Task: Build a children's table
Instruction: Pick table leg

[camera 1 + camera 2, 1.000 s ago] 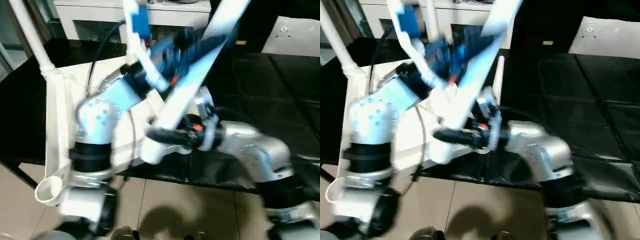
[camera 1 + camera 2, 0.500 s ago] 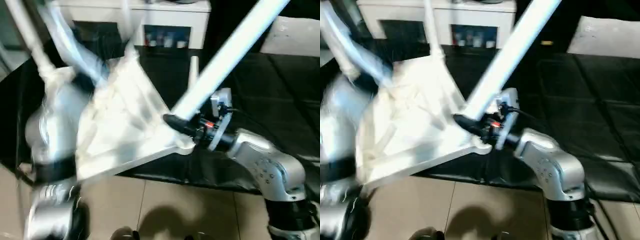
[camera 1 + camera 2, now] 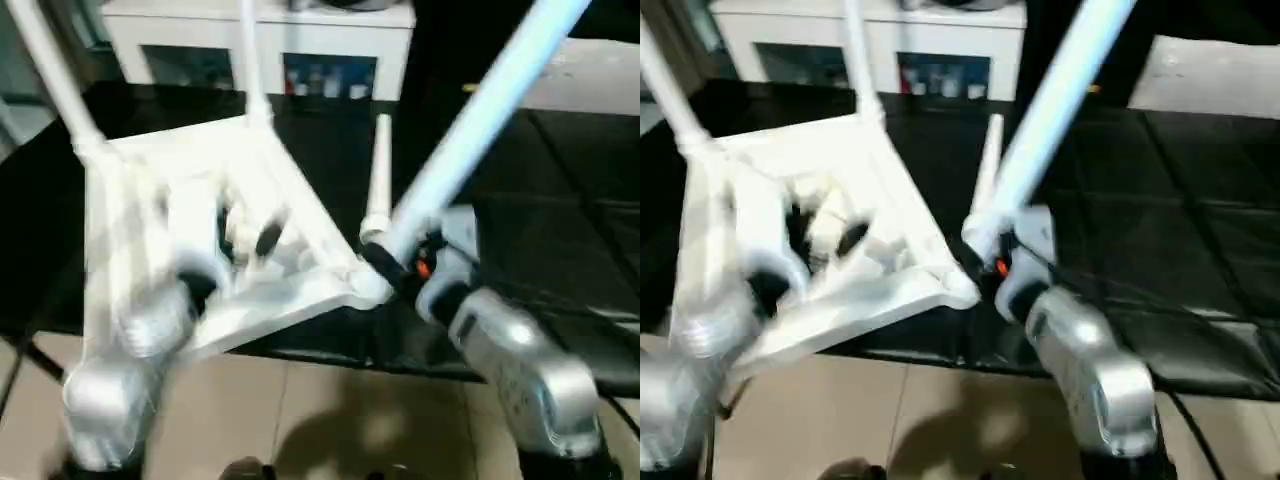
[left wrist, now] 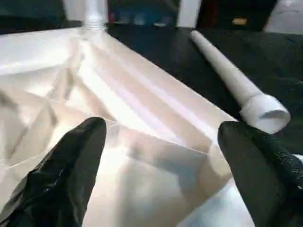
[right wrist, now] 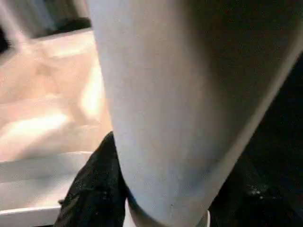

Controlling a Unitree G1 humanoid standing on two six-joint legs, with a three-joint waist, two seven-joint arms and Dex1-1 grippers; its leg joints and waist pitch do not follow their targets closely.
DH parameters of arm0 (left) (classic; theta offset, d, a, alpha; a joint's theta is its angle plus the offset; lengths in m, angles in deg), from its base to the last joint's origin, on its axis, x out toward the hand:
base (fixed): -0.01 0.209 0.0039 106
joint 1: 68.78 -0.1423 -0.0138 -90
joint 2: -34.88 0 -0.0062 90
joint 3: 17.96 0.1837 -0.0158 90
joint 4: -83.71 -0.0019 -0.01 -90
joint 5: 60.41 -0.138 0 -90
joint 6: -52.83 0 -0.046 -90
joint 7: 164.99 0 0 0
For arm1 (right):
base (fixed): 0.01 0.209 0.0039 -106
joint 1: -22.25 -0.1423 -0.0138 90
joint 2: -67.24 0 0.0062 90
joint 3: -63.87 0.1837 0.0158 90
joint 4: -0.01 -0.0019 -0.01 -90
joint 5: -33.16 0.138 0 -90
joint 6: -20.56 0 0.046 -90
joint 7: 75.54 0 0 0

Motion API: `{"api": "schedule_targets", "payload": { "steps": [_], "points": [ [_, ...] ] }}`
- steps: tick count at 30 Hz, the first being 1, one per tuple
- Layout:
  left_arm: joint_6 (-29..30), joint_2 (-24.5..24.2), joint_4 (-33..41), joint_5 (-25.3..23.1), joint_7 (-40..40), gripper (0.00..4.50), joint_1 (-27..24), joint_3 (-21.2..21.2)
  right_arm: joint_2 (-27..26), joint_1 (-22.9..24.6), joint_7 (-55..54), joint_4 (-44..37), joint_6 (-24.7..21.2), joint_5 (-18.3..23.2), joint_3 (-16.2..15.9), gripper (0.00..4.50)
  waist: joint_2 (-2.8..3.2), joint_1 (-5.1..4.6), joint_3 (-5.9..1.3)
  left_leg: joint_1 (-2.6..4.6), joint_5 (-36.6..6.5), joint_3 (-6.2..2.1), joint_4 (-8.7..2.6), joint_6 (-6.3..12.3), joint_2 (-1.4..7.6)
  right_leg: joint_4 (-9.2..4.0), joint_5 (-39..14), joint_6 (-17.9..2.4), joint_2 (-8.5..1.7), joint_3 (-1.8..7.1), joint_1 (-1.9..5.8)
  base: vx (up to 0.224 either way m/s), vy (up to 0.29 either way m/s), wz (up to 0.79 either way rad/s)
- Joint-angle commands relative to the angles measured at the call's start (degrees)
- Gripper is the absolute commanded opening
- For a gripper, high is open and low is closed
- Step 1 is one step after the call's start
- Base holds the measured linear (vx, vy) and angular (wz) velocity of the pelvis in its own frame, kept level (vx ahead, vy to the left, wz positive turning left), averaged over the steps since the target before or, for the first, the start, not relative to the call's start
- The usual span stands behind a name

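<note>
While right tool (image 3: 385,268) clamps leg (image 3: 480,110) | left tool (image 4: 161,156) released | loose leg (image 4: 232,80) beside tabletop (image 3: 290,215)

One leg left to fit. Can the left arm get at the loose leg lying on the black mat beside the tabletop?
Probably yes. The left gripper is open over the tabletop, and the loose leg lies on the mat just past the tabletop's edge, with nothing on it.

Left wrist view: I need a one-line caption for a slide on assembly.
Open left gripper over the upturned table top's ribbed underside, a loose leg lying beside it.
</note>
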Motion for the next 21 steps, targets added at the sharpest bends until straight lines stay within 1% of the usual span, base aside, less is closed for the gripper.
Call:
{"api": "schedule_targets", "payload": {
  "steps": [1,2,3,4,5,6,7,8,10,11,12,14,16,17,18,19,20,21],
  "points": [
    [-1.8,0.1,2.0,0.4,0.8,4.15,-0.6,-1.0,-0.1,0.3,-1.4,-0.2,-2.5,0.1,0.0,1.88,-0.15,-0.22,-3.28,0.90,-19.2,-0.89,-4.48,-2.68,0.90,-6.58,-28.9,0.4,-3.03,1.98,1.33,0.000,0.000,0.00],
    [-1.5,0.5,2.3,1.0,1.3,4.15,-1.4,-2.1,0.6,0.4,0.3,0.6,0.3,0.2,-0.7,1.88,-0.21,-0.31,-3.36,0.93,-19.9,-0.94,-4.44,-2.66,0.94,-6.62,-29.4,0.5,-3.11,1.93,1.25,0.000,0.000,0.00],
    [-1.2,0.7,2.5,1.2,1.4,4.15,-1.7,-2.5,0.9,0.5,0.9,0.8,1.6,0.1,-1.1,1.88,-0.30,-0.40,-3.29,0.82,-20.3,-0.96,-4.47,-2.60,0.96,-6.74,-29.7,0.6,-3.16,1.86,1.29,0.000,0.000,0.00],
    [-1.4,1.1,3.3,0.6,1.0,4.15,-3.0,-2.8,2.3,1.7,5.1,0.2,8.5,-0.5,-3.2,1.88,-0.42,-0.29,-3.45,0.72,-20.4,-1.06,-4.56,-2.35,1.28,-6.80,-29.3,0.7,-3.49,1.82,1.48,0.000,0.000,0.00],
    [-1.6,0.9,3.6,0.3,0.6,4.15,-3.5,-2.6,2.5,2.3,6.2,-0.3,9.6,-0.3,-3.5,1.88,-0.43,-0.40,-3.30,0.56,-19.9,-1.04,-4.64,-2.28,1.34,-6.81,-28.5,0.8,-3.40,1.88,1.48,0.000,0.000,0.00],
    [-2.7,0.8,4.0,-0.3,-0.1,4.15,-4.4,-2.1,1.6,2.9,6.4,-0.9,9.7,0.7,-3.0,1.88,-0.51,-0.52,-3.32,0.58,-19.5,-0.93,-4.72,-1.61,1.21,-6.79,-27.1,0.5,-3.18,1.94,1.38,0.000,0.000,0.00],
    [-3.0,0.8,4.4,-0.5,-0.5,4.15,-5.0,-1.9,0.7,3.2,5.9,-1.3,9.2,1.5,-2.3,1.88,-0.52,-0.69,-3.26,0.38,-19.0,-0.93,-4.87,-1.29,1.23,-6.63,-25.6,0.1,-3.09,2.04,1.44,0.000,0.000,0.00],
    [-3.8,1.0,5.3,-0.3,-0.7,4.15,-5.8,-1.9,-1.2,3.5,6.9,-2.2,8.8,4.2,-0.9,1.88,-0.63,-0.84,-3.16,0.57,-19.7,-0.91,-4.93,-1.12,1.27,-6.63,-25.5,-0.4,-3.03,2.09,1.22,0.000,0.000,0.00],
    [-4.4,1.1,5.7,-0.2,-0.8,4.15,-5.9,-1.8,-1.7,3.6,7.7,-2.6,8.8,5.2,-0.6,1.88,-0.65,-1.00,-3.16,0.61,-20.1,-1.02,-5.02,-1.05,1.36,-6.49,-24.6,-1.0,-3.02,2.10,1.29,0.000,0.000,0.00],
    [-4.7,1.0,6.8,0.6,-1.1,4.15,-5.9,-1.7,-1.2,3.6,9.2,-3.2,9.8,5.5,-1.4,1.88,-0.77,-0.98,-3.04,0.69,-20.2,-1.01,-5.07,-1.06,1.48,-6.41,-23.8,-1.2,-3.01,2.18,1.28,0.000,0.000,0.00],
    [-4.7,1.0,7.2,0.9,-1.2,4.15,-5.9,-1.6,-0.9,3.7,9.7,-3.5,10.2,5.6,-1.7,1.88,-0.71,-0.90,-3.09,0.81,-20.1,-0.93,-5.00,-1.07,1.50,-6.43,-23.5,-1.3,-3.03,2.24,1.22,0.000,0.000,0.00],
    [-4.5,1.1,7.7,1.1,-1.3,4.15,-6.0,-1.6,-0.6,3.7,10.5,-3.9,10.6,6.0,-2.2,1.88,-0.91,-0.91,-2.88,0.63,-19.6,-0.83,-5.09,-1.06,1.48,-6.39,-22.9,-1.4,-3.04,2.33,1.30,0.000,0.000,0.00],
    [-4.7,1.0,8.2,0.9,-2.0,4.15,-6.6,-0.8,0.4,3.9,12.0,-3.9,12.3,6.1,-3.2,1.88,-1.01,-0.89,-2.95,0.52,-19.1,-0.83,-5.07,-1.00,1.44,-6.32,-22.8,-1.2,-3.13,2.33,1.47,0.000,0.000,0.00],
    [-4.7,1.0,8.2,0.9,-2.0,4.15,-6.6,-0.8,0.4,3.9,12.0,-3.9,12.3,6.1,-3.2,1.88,-1.06,-0.93,-2.91,0.52,-19.0,-0.83,-5.07,-0.98,1.42,-6.33,-22.8,-1.1,-3.08,2.33,1.48,0.000,0.000,0.00],
    [-4.7,0.9,8.5,0.6,-2.3,4.15,-6.9,-0.4,0.7,4.0,12.7,-4.0,12.6,5.9,-3.5,1.88,-1.16,-1.01,-2.78,0.66,-19.9,-0.77,-5.07,-1.04,1.36,-6.41,-24.2,-0.8,-3.08,2.31,1.44,0.000,0.000,0.00],
    [-4.8,0.9,8.8,0.4,-2.5,4.15,-7.4,-0.1,1.0,4.0,13.5,-4.2,12.7,5.9,-3.7,1.88,-1.14,-1.14,-2.69,1.21,-23.2,-0.87,-5.14,-1.31,1.30,-6.61,-28.7,0.1,-3.06,2.15,1.56,0.000,0.000,0.00],
    [-4.7,0.9,9.2,0.3,-2.5,4.15,-7.9,0.2,1.4,3.9,14.2,-4.4,12.4,5.9,-4.0,1.88,-1.27,-1.26,-2.51,1.71,-26.2,-1.03,-5.20,-1.42,1.25,-7.06,-33.0,1.1,-3.08,1.96,1.56,0.000,0.000,0.00],
    [-4.8,0.8,9.6,0.2,-2.7,4.15,-8.5,0.4,1.9,3.7,15.1,-4.4,12.5,5.8,-4.5,1.88,-1.31,-1.42,-2.46,2.03,-27.4,-1.05,-5.22,-1.40,1.23,-7.24,-34.3,1.3,-2.92,1.82,1.49,0.000,0.000,0.00]
  ]
}}
